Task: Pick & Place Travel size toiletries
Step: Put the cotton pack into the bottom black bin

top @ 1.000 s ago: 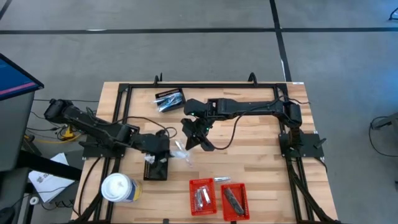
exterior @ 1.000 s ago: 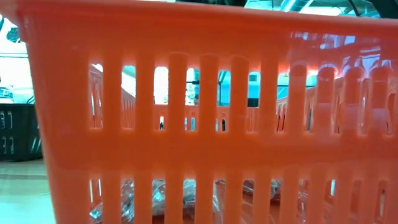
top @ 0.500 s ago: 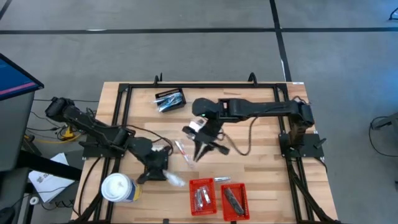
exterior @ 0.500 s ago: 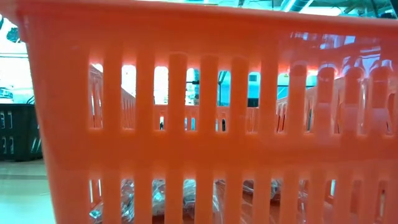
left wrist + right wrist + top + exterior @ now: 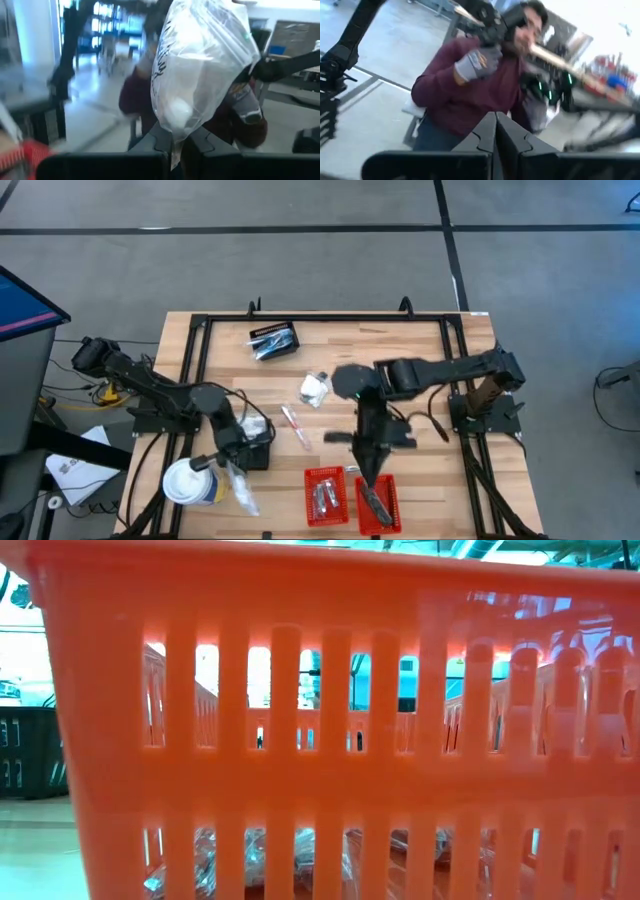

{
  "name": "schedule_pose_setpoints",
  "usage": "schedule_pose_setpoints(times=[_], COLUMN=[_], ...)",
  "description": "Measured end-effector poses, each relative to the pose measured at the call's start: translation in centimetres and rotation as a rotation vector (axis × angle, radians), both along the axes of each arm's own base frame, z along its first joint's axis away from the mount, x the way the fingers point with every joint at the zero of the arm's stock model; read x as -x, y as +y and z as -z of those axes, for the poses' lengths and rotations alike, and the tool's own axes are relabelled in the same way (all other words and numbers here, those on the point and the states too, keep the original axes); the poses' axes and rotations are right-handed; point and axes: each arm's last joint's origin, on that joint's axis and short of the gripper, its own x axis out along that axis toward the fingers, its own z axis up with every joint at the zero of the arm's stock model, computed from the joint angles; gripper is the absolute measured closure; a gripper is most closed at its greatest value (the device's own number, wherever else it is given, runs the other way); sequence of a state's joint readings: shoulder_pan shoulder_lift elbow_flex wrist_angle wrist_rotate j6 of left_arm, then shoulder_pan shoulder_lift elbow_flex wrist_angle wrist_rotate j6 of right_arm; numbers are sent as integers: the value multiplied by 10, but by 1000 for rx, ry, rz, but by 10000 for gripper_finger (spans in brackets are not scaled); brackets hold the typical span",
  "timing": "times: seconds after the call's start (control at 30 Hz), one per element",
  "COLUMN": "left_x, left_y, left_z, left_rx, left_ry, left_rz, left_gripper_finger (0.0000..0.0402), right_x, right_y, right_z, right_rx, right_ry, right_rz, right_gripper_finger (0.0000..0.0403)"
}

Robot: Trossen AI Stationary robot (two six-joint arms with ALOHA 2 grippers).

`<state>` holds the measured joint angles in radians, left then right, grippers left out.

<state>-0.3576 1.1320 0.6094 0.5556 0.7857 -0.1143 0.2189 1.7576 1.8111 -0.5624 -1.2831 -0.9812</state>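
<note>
My left gripper (image 5: 232, 468) hovers near the table's front left, beside the white lidded cup (image 5: 188, 482). It is shut on a clear-wrapped white packet (image 5: 244, 494), which fills the left wrist view (image 5: 200, 65). My right gripper (image 5: 373, 478) is shut and empty (image 5: 495, 135), pointing at the near edge above the right red basket (image 5: 392, 502), where dark grey sticks (image 5: 376, 508) lie. A thin pinkish tube (image 5: 295, 426) and a silvery-white packet (image 5: 315, 388) lie flat mid-table. The left red basket (image 5: 323, 497) holds wrapped items. My left gripper pinches the clear wrap at one end of the packet (image 5: 175, 139) between its two fingers. The fingers lie about level and point toward the table's near edge. The packet sticks out beyond the fingertips, lifted clear of the table, with the white item inside the loose wrap.
A black basket (image 5: 273, 340) with silvery packets stands at the back. Another black basket (image 5: 256, 456) sits under my left arm. The red basket's slotted wall (image 5: 320, 720) blocks the low view. A person in a maroon top and grey gloves (image 5: 475, 65) stands beyond the table.
My left gripper has carried the packet from mid-table toward the near edge, rising and tipping from pointing down to level. The packet is now clear of the table. My right gripper has swung from the table's middle toward the near edge, over the right red basket, rolling as it went.
</note>
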Motion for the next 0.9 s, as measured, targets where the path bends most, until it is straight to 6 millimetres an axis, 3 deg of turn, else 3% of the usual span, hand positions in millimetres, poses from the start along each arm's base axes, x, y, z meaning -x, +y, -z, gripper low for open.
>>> schedule_pose_setpoints(times=[0.13,0.2,0.37,0.57,0.77,0.9], left_x=[3,3,1,3,-3,-13], left_y=[-3,-4,-3,-5,-12,-13], left_z=[-13,-16,-14,-4,15,25], left_rx=[66,89,185,130,67,52], left_ry=[-117,-119,96,215,324,370], left_rz=[15,-20,-60,48,222,245], left_gripper_finger=[396,396,396,396,396,396], right_x=[0,-1,-5,-4,-6,-11], right_y=[29,39,54,68,79,86], right_z=[-16,-21,-29,-28,-26,-28], right_rx=[-64,-80,-93,-71,58,59], right_ry=[-121,-90,-43,-112,-347,-495], right_rz=[-58,-18,302,460,772,883], right_gripper_finger=[400,401,402,401,401,401])
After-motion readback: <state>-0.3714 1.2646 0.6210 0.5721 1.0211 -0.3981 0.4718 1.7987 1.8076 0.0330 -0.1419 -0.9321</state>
